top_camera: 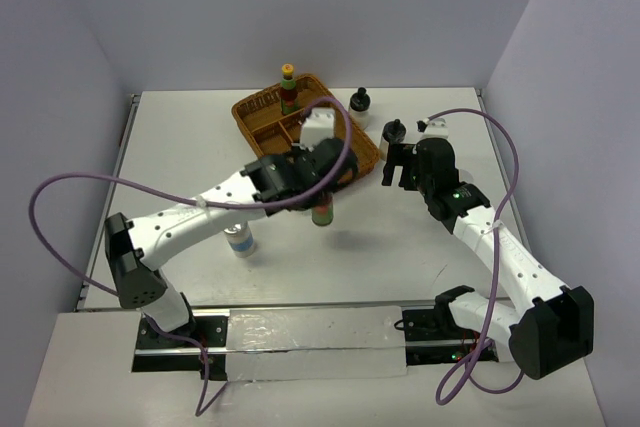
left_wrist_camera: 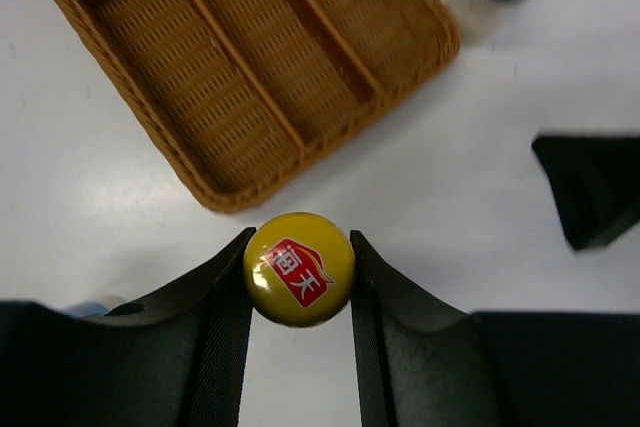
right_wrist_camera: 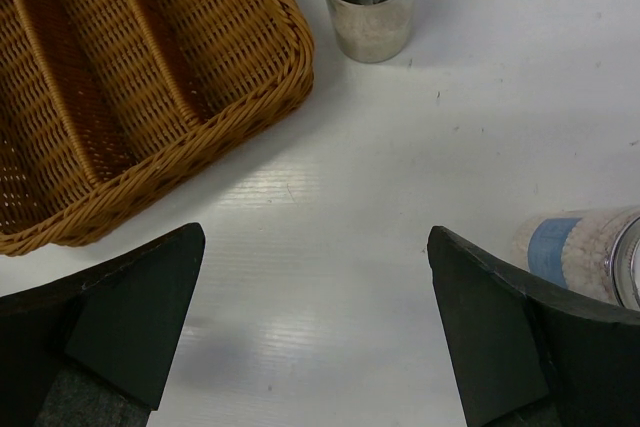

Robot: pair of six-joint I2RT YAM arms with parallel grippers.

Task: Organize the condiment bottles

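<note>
Yellow-capped bottle (left_wrist_camera: 299, 269) is clamped at its cap by the left gripper (left_wrist_camera: 300, 243), just beside the wicker basket (left_wrist_camera: 225, 197); the right gripper (right_wrist_camera: 315, 237) gapes wide off the basket's right side. A black-capped bottle (right_wrist_camera: 368, 7) stands near that side.

table (top_camera: 400, 247) | on it: wicker basket (top_camera: 265, 119), black-capped bottles (top_camera: 360, 100) (top_camera: 395, 131), blue-labelled bottle (top_camera: 240, 240)

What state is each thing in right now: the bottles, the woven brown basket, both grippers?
Left gripper, shut on the slim yellow-capped bottle, upright.
Right gripper, open, empty.
Second yellow-capped bottle, upright in the woven brown basket's far end.
Basket, visible compartments otherwise empty.
Squat black-capped bottles, both upright, outside the basket.
White blue-labelled bottle, upright beside the left arm.
</note>
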